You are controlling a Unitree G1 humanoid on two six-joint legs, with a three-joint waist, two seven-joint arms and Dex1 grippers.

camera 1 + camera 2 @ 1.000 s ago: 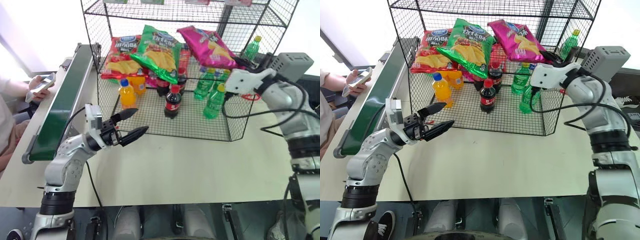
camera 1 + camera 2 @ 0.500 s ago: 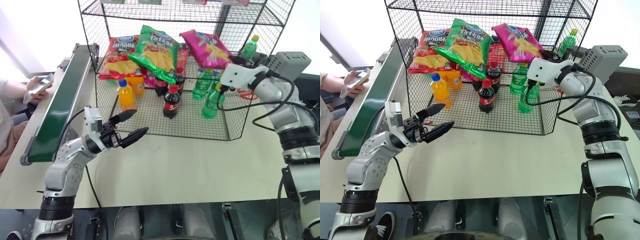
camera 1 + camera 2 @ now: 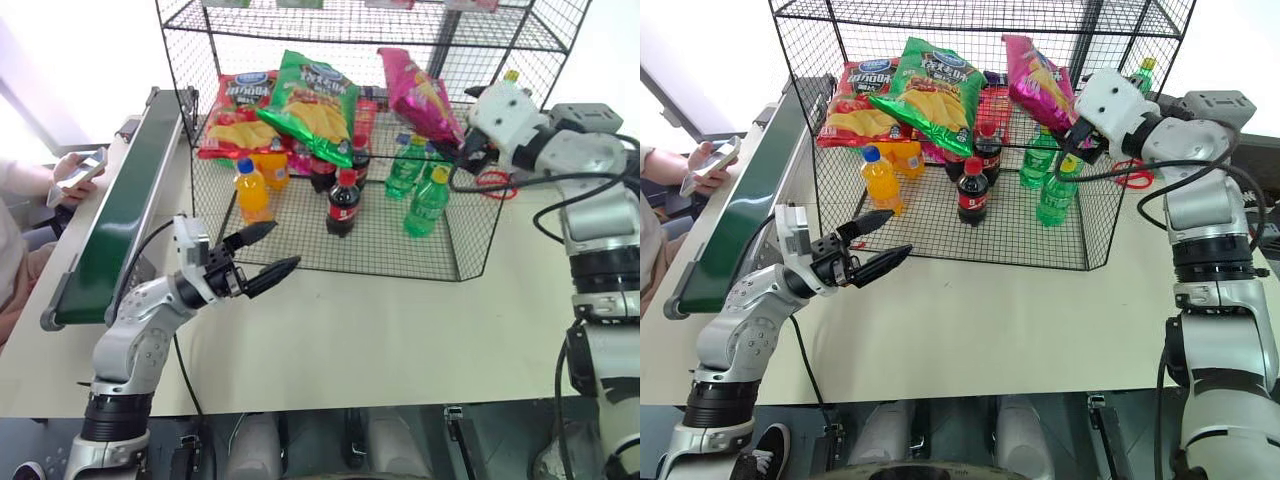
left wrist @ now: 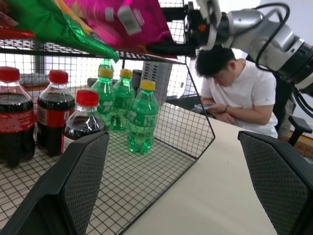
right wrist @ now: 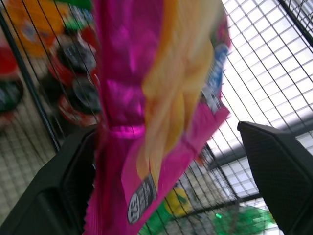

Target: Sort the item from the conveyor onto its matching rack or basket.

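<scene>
The magenta-pink crisp bag stands tilted on its edge on the black wire rack's middle shelf, right of the green bag and above the green bottles. My right gripper is at the rack's right side, open. In the right wrist view the pink bag hangs between the wide-apart fingers; whether it touches one I cannot tell. My left gripper is open and empty, over the table in front of the rack. The dark-green conveyor runs along the left with nothing on it.
A red bag and a green bag lie on the same shelf. Orange bottles, cola bottles and green bottles stand on the bottom tier. A person's hands with a phone are beyond the conveyor.
My right gripper went from shut to open, rolled over and rose a little. The pink bag turned from lying flat to standing on edge. The left arm kept still.
</scene>
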